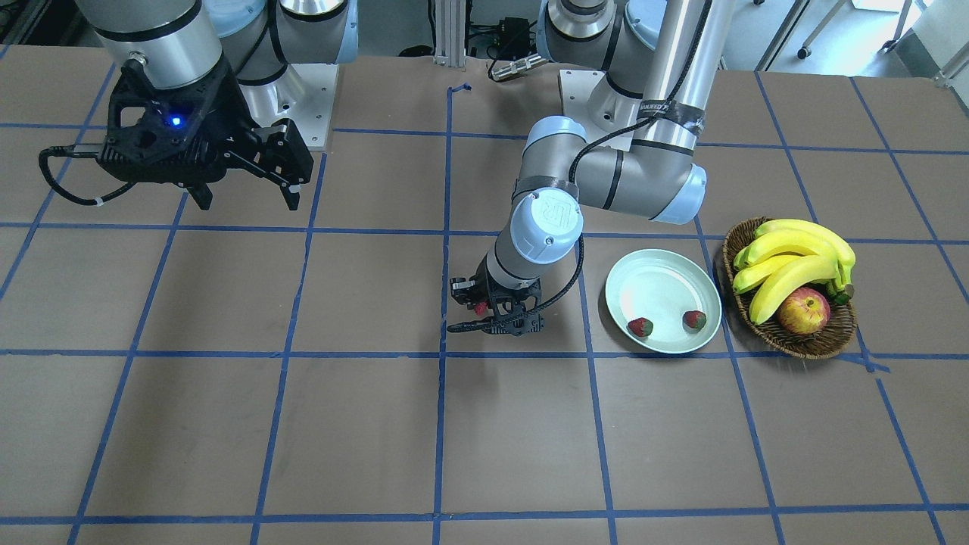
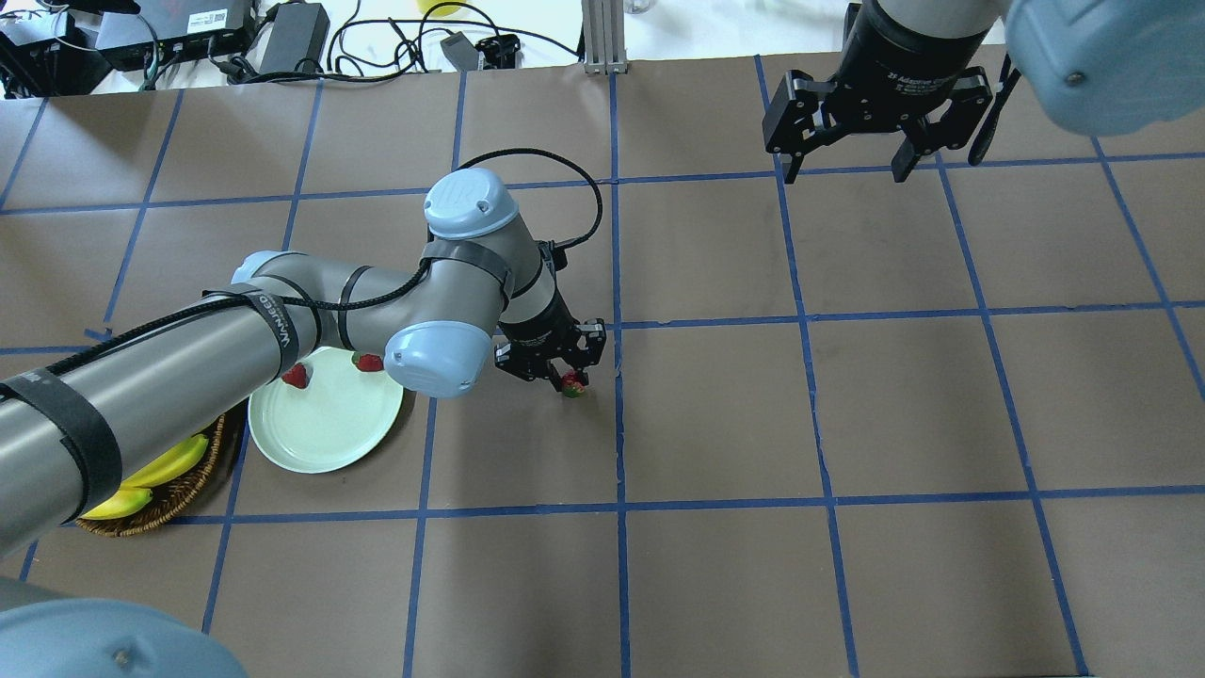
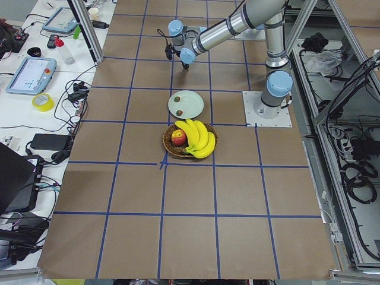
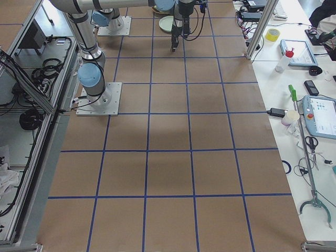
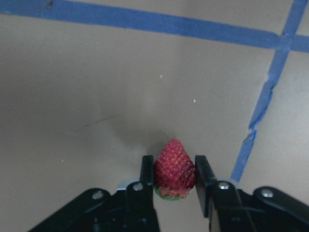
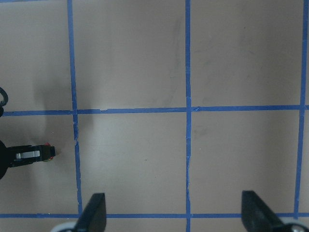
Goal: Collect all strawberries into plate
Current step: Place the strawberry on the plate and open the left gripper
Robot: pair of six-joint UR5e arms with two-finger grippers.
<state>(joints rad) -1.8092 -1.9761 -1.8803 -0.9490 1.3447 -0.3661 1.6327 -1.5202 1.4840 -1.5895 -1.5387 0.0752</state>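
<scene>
**A:** What sat nearest the lens?

**B:** The strawberry (image 5: 175, 169). The left hand (image 5: 174, 163) had it, with a finger (image 5: 146, 169) pressed to each flank. Its tip pointed away from the wrist and its green cap was tucked back toward the palm.

**A:** Where on the tabletop (image 1: 378, 424)?

**B:** About the middle, well away from every edge and just beside a blue tape line (image 5: 260, 111). I could not tell whether it was lifted yet or rested on the paper. The hand was very low either way.

**A:** And the rest of the job?

**B:** Two strawberries (image 1: 640, 327) (image 1: 694, 320) lay in the plate (image 1: 658, 284), on the side facing the operators' edge. The plate stood near the left hand, toward the tabletop's left end. The basket (image 1: 787, 342) with bananas (image 1: 795, 253) and an apple (image 1: 803, 312) was just beside it, further that way.

**A:** So which step was this?

**B:** I judged it the grasp on the last berry, so the task was nearly done.

**A:** What did the next move need?

**B:** A straight lift to clear the tabletop, then a short carry toward the left end. The hand had to cross the plate's raised rim and lower over a bare patch before it let go. The grip had to stay gentle, because a berry that small and tapered could squirt out forward.

**A:** The right hand (image 2: 845, 174)?

**B:** Empty, with its fingers spread wide. It hung high over the right half, well apart from everything.
</scene>
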